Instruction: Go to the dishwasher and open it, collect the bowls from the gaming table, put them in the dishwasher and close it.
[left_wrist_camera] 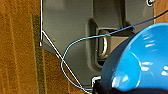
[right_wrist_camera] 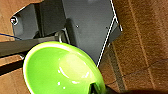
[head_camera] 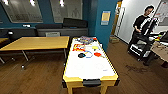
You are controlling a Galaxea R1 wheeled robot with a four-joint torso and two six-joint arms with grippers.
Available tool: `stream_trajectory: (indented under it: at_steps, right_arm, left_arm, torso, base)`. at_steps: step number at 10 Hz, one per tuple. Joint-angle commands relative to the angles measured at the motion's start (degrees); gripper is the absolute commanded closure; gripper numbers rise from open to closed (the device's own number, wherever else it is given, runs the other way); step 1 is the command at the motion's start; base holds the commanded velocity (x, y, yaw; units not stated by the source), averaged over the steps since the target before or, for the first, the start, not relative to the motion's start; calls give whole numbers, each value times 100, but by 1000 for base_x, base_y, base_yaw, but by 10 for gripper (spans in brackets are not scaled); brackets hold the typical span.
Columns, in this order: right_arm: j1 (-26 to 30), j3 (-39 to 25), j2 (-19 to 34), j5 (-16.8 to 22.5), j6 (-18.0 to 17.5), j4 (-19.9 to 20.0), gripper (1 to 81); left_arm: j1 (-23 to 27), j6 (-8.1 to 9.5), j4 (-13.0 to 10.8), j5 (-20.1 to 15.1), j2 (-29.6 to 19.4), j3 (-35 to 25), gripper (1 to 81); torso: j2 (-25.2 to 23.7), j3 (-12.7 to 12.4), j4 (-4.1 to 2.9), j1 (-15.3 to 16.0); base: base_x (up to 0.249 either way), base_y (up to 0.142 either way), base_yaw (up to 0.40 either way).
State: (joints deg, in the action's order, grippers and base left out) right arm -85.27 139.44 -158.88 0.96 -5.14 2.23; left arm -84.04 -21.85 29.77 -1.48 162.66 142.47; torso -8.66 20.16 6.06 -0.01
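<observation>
Blue bowl (left_wrist_camera: 140,62) and green bowl (right_wrist_camera: 62,70) both edge-cropped.

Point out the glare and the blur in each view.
Head view: ceiling lights glare on the back wall, and the gaming table top looks washed out; the person is soft. Left wrist view: white highlights dot the blue bowl. Right wrist view: a bright sheen streaks the green bowl.
</observation>
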Motion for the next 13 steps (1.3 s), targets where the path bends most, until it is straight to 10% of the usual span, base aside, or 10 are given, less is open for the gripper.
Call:
stream_trajectory:
  at_steps: [1, 13]
  right_arm:
    - [172, 30, 161, 352, 31, -82, 811]
    - [155, 39, 64, 352, 31, -187, 811]
  left_arm:
    - [155, -13, 55, -441, -110, -9, 811]
    - [129, -13, 29, -441, 30, 62, 811]
  torso:
    - [0, 0, 2, 1]
    - [0, 0, 2, 1]
  base:
    - [-109, 0, 0]
    - [-123, 0, 0]
